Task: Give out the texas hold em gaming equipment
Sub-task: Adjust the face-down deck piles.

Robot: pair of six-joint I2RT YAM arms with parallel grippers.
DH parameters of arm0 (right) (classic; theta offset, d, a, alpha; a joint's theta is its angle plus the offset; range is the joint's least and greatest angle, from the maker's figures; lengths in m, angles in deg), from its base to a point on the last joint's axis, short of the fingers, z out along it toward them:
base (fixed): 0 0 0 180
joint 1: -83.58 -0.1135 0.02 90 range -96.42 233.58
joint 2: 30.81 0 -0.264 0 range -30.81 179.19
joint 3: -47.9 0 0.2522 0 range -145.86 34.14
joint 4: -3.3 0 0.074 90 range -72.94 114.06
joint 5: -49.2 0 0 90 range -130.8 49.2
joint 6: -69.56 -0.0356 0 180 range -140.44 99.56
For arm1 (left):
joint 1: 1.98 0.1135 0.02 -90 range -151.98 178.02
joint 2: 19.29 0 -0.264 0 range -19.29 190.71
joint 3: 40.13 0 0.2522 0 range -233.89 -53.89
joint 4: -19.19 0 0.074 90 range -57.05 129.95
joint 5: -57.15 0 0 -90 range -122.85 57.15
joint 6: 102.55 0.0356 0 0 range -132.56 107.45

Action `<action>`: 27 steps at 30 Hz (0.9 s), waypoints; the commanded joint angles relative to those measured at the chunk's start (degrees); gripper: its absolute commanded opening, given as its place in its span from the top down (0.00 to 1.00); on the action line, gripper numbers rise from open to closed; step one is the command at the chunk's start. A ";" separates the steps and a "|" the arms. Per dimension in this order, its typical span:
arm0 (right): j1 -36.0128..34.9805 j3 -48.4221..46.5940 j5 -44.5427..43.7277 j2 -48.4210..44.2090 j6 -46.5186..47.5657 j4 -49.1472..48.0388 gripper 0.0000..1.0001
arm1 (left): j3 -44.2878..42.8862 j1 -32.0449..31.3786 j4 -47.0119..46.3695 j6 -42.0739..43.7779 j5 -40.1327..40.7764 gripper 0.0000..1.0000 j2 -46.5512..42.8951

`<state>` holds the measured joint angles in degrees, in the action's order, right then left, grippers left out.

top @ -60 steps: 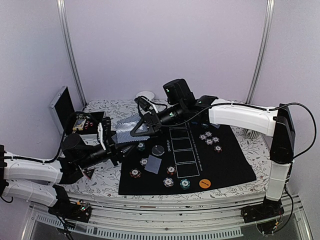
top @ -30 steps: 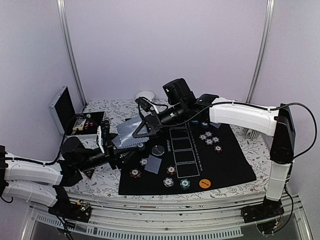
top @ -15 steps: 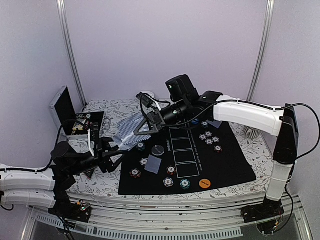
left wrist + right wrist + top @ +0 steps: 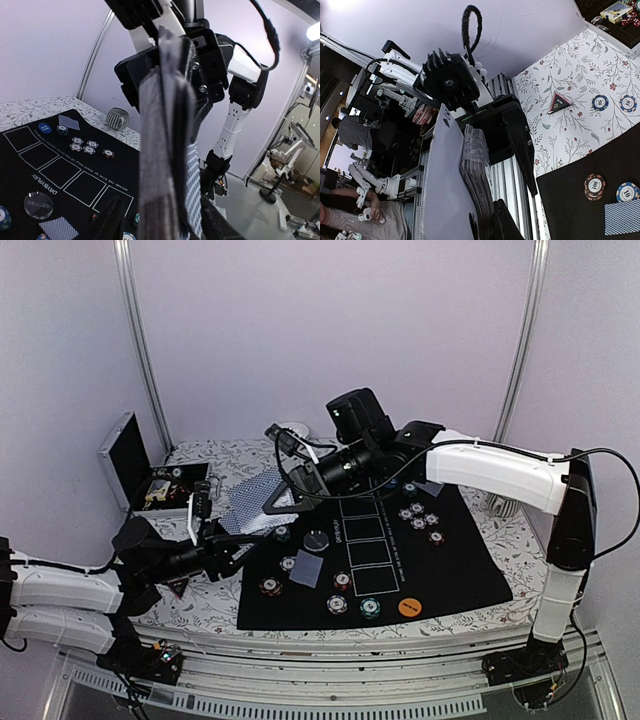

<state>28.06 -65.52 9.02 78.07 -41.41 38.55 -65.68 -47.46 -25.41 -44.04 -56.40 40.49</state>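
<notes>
My right gripper (image 4: 284,496) is shut on a deck of grey-blue-backed playing cards (image 4: 250,506) and holds it above the table's left part. In the right wrist view the deck (image 4: 476,172) is edge-on, with one card (image 4: 442,190) fanned off it. My left gripper (image 4: 238,541) is open, one finger on either side of the deck (image 4: 167,150) without touching. Poker chips (image 4: 270,586) lie on the black mat (image 4: 460,570), with a second group (image 4: 418,516) further back, a dealer disc (image 4: 316,540), an orange button (image 4: 408,606) and two single cards (image 4: 308,568).
A silver case (image 4: 122,452) stands open at the far left. A white bowl (image 4: 291,428) sits at the back. A striped cup (image 4: 118,118) stands right of the mat. A black-red triangle marker (image 4: 559,102) and two chips (image 4: 600,102) lie on the floral cloth.
My left arm pulled back and down from the deck, then came forward and up so its fingers flank it. My right gripper kept the deck and shifted slightly.
</notes>
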 commanded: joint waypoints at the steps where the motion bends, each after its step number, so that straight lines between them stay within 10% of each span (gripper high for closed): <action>1: -1.04 -2.12 1.20 -1.15 2.43 0.99 0.98 | -1.60 1.23 -4.42 -1.37 -1.46 0.52 1.53; 23: -1.16 -3.51 -1.04 0.17 5.18 4.86 0.98 | -2.40 1.50 -8.58 -1.70 -6.49 0.34 1.27; 27: -1.29 -4.35 -0.59 0.70 5.29 4.99 0.98 | -2.77 1.73 -5.32 -1.45 -2.88 0.56 0.81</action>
<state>27.31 -67.50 8.59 78.11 -37.17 43.25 -66.97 -46.93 -31.86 -45.90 -61.21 41.83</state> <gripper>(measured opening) 0.119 0.543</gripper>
